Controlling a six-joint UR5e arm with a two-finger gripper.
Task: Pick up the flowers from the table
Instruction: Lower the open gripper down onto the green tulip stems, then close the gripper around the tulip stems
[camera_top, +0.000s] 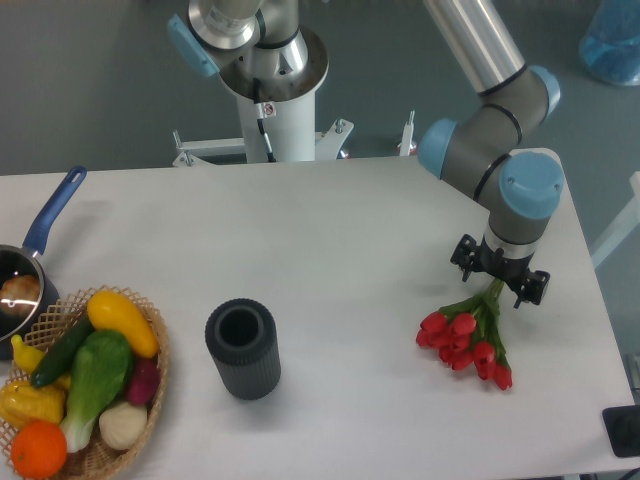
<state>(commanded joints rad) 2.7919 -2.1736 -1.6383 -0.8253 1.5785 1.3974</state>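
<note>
We see the table (330, 215), a white, smooth top that fills most of the view; the flowers (468, 335) lie flat on it near its right edge, red buds toward the front, green stems pointing back; a dark ribbed cylinder (242, 350) stands upright left of the middle; a wicker basket (150, 395) of vegetables sits at the front left corner; just behind it we find a blue-handled pot (35, 262) at the left edge.
</note>
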